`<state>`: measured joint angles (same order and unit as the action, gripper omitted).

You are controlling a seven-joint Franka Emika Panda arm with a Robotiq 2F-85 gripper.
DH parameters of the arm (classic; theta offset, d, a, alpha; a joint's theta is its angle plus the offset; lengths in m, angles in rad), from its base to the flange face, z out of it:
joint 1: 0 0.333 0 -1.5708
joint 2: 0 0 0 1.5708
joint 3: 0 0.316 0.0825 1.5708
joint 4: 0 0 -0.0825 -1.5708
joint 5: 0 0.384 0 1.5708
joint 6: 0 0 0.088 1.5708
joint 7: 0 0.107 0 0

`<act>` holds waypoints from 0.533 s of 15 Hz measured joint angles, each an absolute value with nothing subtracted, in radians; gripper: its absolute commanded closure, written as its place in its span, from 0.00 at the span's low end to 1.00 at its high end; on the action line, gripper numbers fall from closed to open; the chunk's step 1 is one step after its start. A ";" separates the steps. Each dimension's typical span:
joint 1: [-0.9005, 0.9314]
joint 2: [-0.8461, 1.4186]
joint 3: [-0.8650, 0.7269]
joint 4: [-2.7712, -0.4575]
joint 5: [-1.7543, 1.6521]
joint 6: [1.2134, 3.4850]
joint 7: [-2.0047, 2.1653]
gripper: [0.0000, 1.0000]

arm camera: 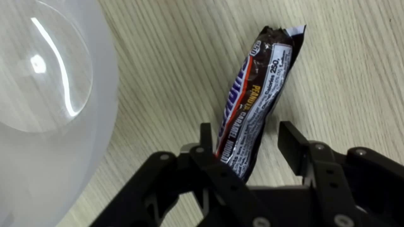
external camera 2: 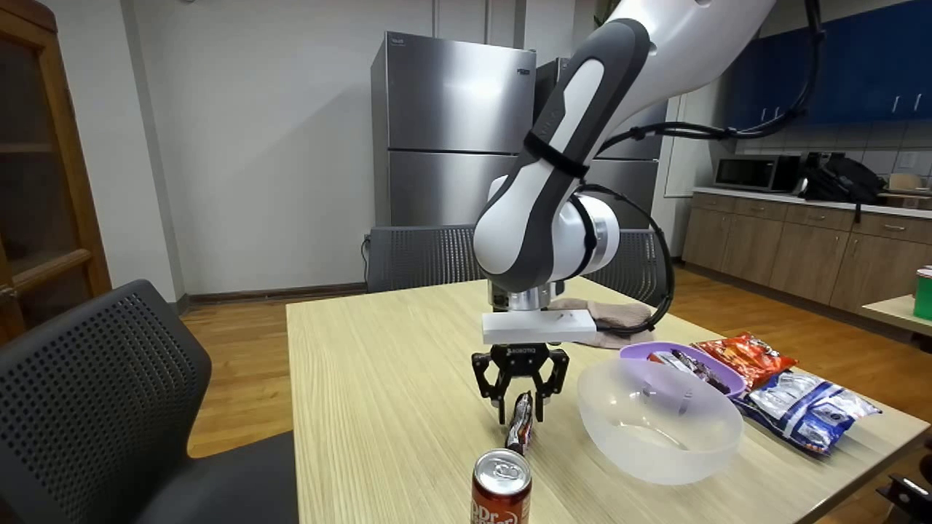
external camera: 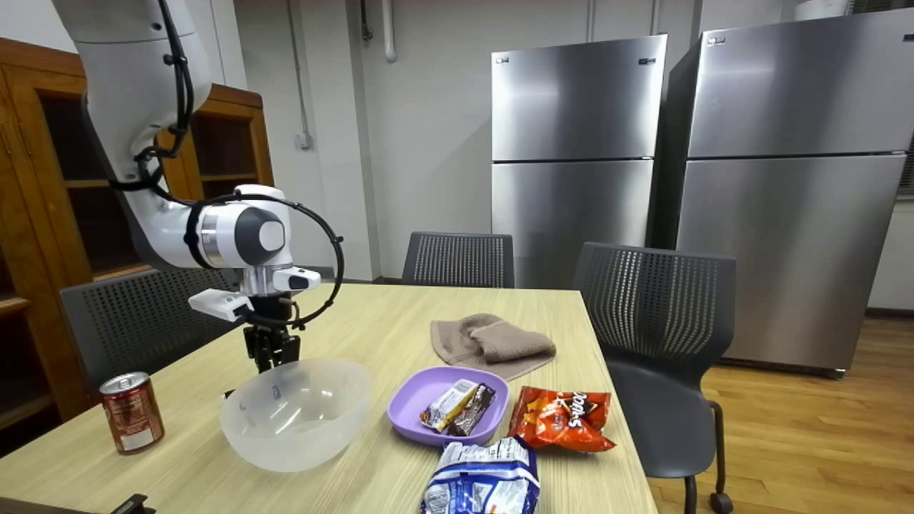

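A Snickers bar (arm camera: 252, 104) in a dark brown wrapper lies on the pale wooden table. In the wrist view my gripper (arm camera: 243, 137) straddles it, one finger on each side. Bare table shows between the bar and the right finger (arm camera: 290, 148); the left finger is close to the wrapper, and I cannot tell whether it touches. The bar's near end is hidden behind that finger. In an exterior view the partly closed but still parted fingers of the gripper (external camera 2: 520, 413) point down around the bar's far end (external camera 2: 520, 429). Elsewhere the bowl hides the fingertips.
A frosted bowl (external camera: 296, 421) stands right beside the gripper. A soda can (external camera: 133, 414) is near the bar's other end. Farther off are a purple plate (external camera: 403, 414) with wrapped bars, a red chip bag (external camera: 564, 417), a blue-and-white bag (external camera: 485, 478) and a brown cloth (external camera: 493, 343).
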<state>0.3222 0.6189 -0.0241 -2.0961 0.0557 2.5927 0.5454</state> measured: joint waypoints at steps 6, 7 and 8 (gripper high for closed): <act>0.322 0.619 -0.037 -2.096 0.056 2.602 0.552 0.96; 0.322 0.618 -0.038 -2.096 0.056 2.602 0.552 0.96; 0.322 0.618 -0.039 -2.097 0.056 2.605 0.553 0.95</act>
